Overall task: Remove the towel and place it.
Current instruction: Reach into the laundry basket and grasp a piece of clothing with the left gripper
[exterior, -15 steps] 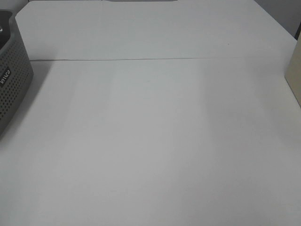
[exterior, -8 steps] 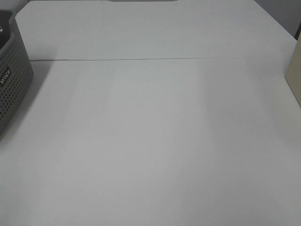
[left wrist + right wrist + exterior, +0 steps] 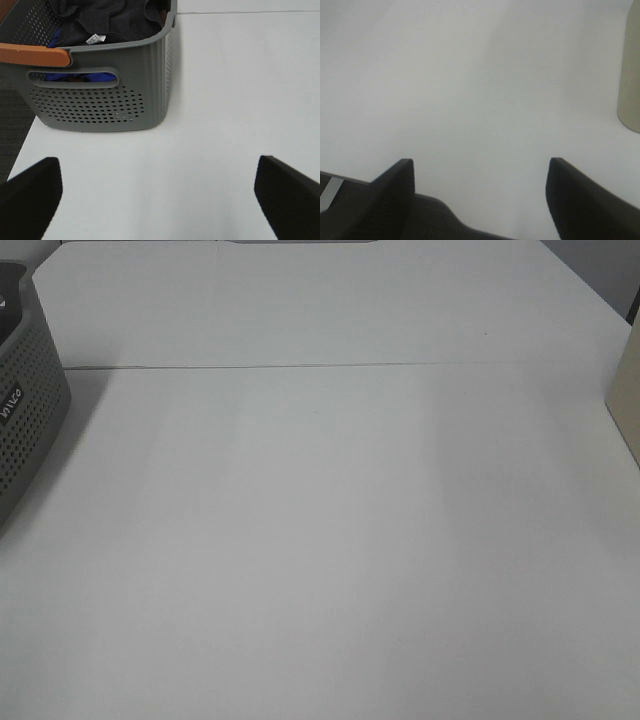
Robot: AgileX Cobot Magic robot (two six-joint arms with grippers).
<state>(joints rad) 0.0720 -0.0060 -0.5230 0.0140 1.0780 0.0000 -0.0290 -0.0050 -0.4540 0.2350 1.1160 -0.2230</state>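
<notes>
The towel is a dark, crumpled heap lying inside the grey perforated basket, with a small white label showing on it. In the exterior high view only a corner of the basket shows at the left edge, and neither arm appears there. My left gripper hovers over the white table just in front of the basket. It is open, its fingers wide apart with nothing between them. My right gripper is also open and holds nothing, high over the table near its edge.
An orange handle lies across the basket's rim, and something blue shows through the grip slot. A beige upright object stands at the table's right side, also in the right wrist view. Dark floor lies past the table's edge.
</notes>
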